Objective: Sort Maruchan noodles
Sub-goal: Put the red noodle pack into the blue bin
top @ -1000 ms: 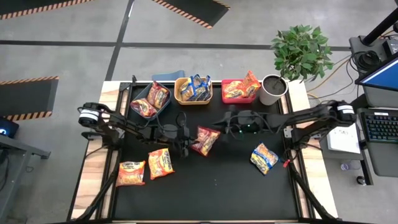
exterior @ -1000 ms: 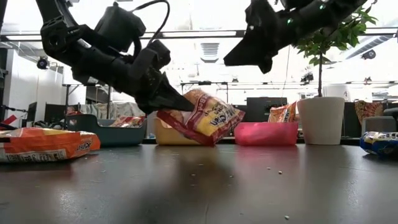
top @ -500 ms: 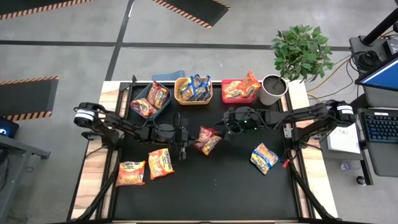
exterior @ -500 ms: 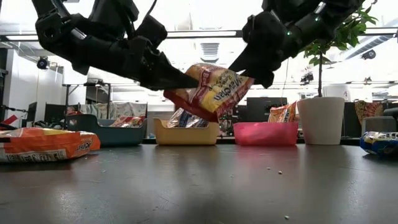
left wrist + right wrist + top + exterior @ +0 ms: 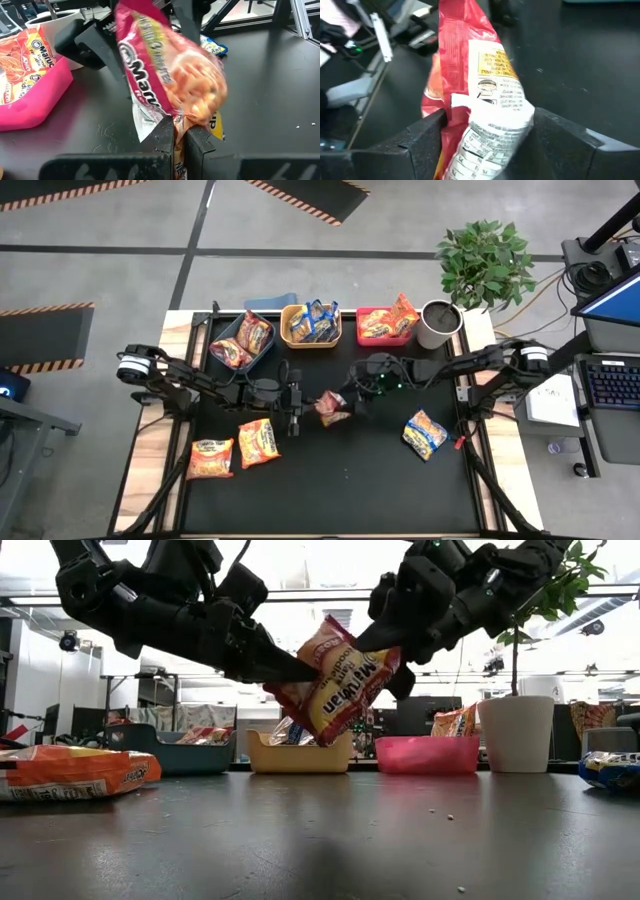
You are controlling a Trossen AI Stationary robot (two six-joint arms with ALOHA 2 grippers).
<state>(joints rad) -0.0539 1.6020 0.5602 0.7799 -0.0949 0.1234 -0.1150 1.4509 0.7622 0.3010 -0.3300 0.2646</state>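
Observation:
A red-trimmed Maruchan packet hangs above the table's middle between both grippers; it also shows in the high view. My left gripper is shut on its lower edge from the table's left. My right gripper is open, its two fingers standing on either side of the packet's upper right end. Three more packets lie flat on the table: two at the near left and a blue-trimmed one at the right. My left gripper pinches the packet's crimped end seam between its two fingertips, coming about level from the table's left. The packet stands tilted up from the fingers, lifted clear of the table. My right gripper: the packet's white back fills the gap between the fingers, but I cannot tell whether they touch it.
Along the far edge stand a blue bin, a yellow bin and a red bin, each with packets in it. A white pot with a plant stands at the far right. The black mat's near middle is bare.
My left gripper has lifted the packet up off the table and tipped it more upright. My right gripper has come down and toward the table's left until its fingers stand around the packet's upper end.

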